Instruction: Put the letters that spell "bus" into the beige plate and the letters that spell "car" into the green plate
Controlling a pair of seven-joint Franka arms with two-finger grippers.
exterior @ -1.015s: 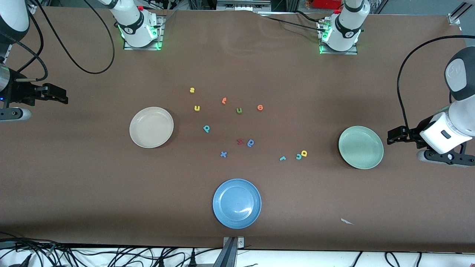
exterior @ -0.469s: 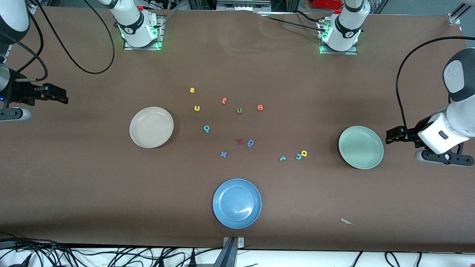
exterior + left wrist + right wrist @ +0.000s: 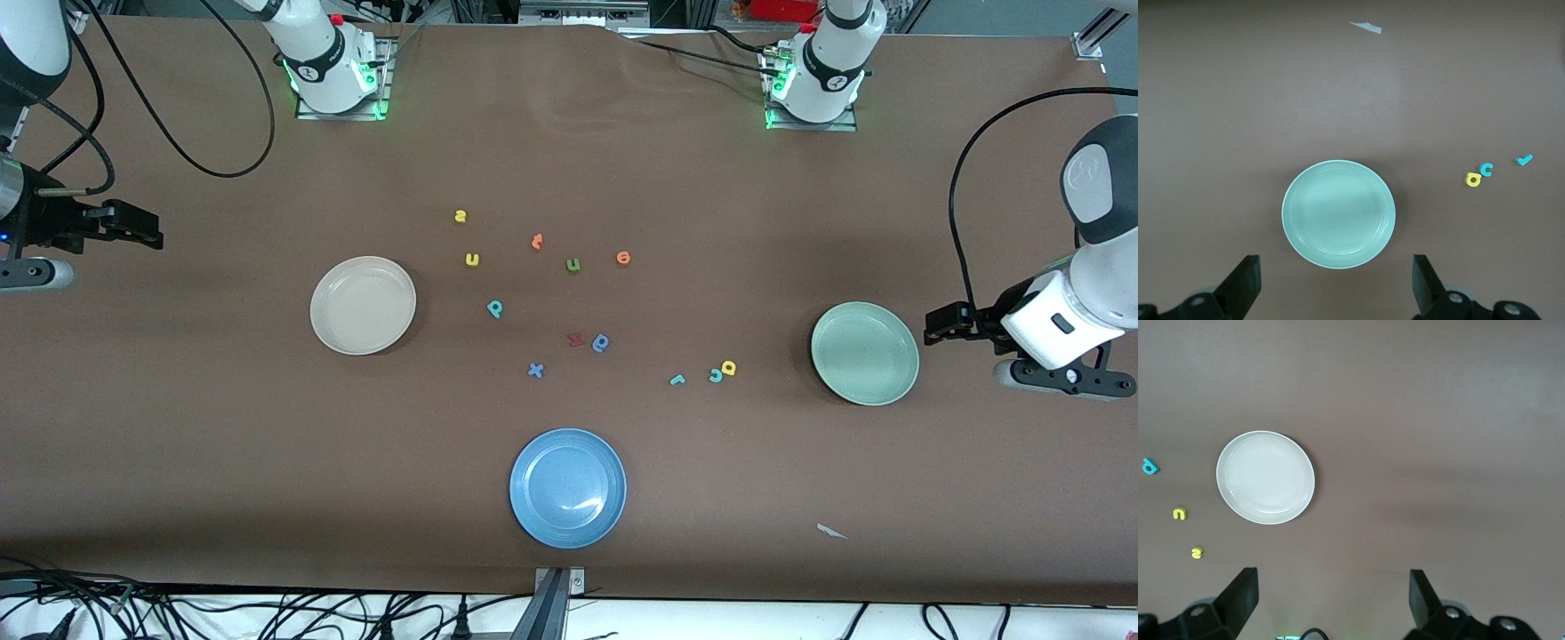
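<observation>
We see both plates lying bare, with every letter on the brown table [image 3: 178,427] between them. The beige plate [image 3: 363,305] sits toward the right arm's end, the green plate [image 3: 864,352] toward the left arm's end, and a blue plate [image 3: 567,487] lies nearest the front camera, close to the table's edge.

The "bus" letters cluster beside the beige plate: the yellow "s" [image 3: 460,215] lies farthest from the camera, the yellow "u" [image 3: 472,260] a little nearer, and the teal "b" [image 3: 495,308] nearer again, each well apart from the others and clear of the plate's rim. The "car" letters lie near the green plate: the yellow "a" [image 3: 729,366] touches or nearly touches the teal "c" [image 3: 716,375], and the teal "r" [image 3: 677,380] lies just beside them toward the table's middle.

Among the other letters, we see an orange pair [image 3: 536,241] and a green "u" [image 3: 573,264] farther from the camera, then a red letter [image 3: 575,339] beside a darker blue letter [image 3: 601,342], and a blue "x" [image 3: 535,370].

The left gripper [image 3: 933,325] hangs over bare table just outside the green plate's rim, its fingers [image 3: 1245,287] spread wide and holding nothing. The right gripper [image 3: 153,233] waits over the table's right-arm end, well apart from the beige plate, fingers [image 3: 1239,597] likewise apart and unladen. We see wide open cloth around both plates. A scrap of white paper [image 3: 831,531] lies near the front edge.
</observation>
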